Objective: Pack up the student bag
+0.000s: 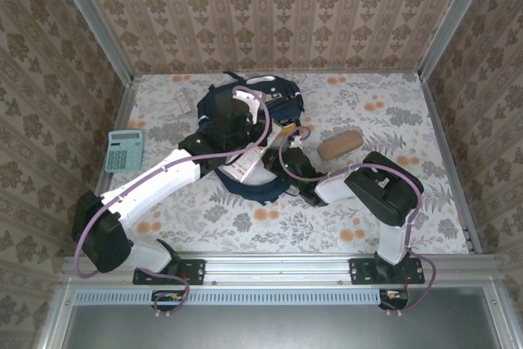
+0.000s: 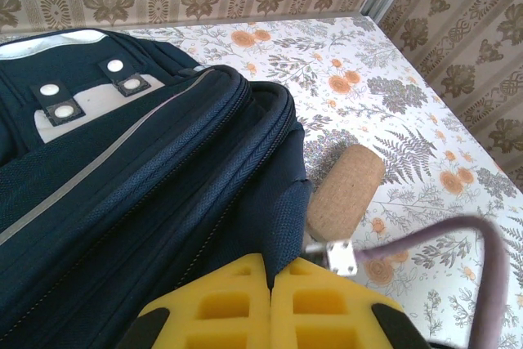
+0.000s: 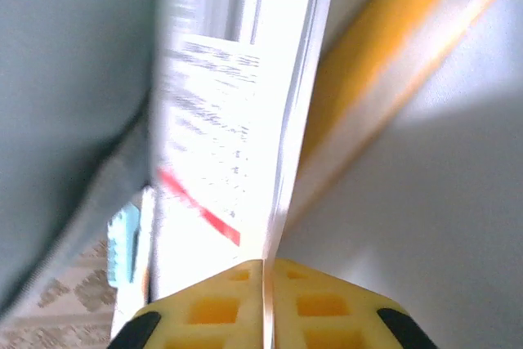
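My 2 arms meet at navy student bag (image 2: 147,177), mid-table toward back wall. Left gripper (image 2: 271,284): pads pressed together, tips against bag's edge. Right gripper (image 3: 264,279): pads pinching thin white printed booklet (image 3: 229,104). Tan case (image 2: 347,190) just beside bag.

The floral table (image 1: 392,112) carries the student bag (image 1: 214,104), a calculator (image 1: 124,150) and a brown case (image 1: 339,145).

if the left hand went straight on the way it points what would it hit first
The student bag: its navy side fabric lies right at the shut tips of the left hand, probably already touching. The tan case sits to the right of that line.
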Controlling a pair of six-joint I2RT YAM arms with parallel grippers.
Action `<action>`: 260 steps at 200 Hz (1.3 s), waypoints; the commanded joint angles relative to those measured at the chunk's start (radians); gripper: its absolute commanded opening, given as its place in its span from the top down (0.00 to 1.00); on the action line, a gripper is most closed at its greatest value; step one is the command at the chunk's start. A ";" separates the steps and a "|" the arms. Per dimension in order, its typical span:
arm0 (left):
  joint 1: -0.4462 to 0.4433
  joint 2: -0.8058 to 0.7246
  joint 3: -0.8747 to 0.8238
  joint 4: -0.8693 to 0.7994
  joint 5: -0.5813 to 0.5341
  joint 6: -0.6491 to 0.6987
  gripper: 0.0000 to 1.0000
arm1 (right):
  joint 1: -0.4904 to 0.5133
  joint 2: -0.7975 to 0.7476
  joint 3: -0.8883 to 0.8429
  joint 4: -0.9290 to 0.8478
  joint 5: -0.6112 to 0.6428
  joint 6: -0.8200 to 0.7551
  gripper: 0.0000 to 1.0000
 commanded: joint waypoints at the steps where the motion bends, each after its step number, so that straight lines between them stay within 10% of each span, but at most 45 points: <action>1: -0.010 -0.052 0.036 0.052 0.030 -0.005 0.98 | 0.030 -0.005 -0.022 0.049 0.030 -0.004 0.67; 117: -0.010 -0.050 0.037 0.054 0.034 -0.007 0.98 | 0.061 -0.280 -0.023 -0.372 0.147 -0.163 0.64; 155: -0.009 -0.050 0.035 0.054 0.033 -0.007 0.98 | 0.043 -0.206 0.143 -0.451 0.075 -0.262 0.81; 260: -0.007 -0.053 0.036 0.054 0.026 -0.002 0.98 | -0.048 0.001 0.231 -0.349 0.109 -0.108 0.84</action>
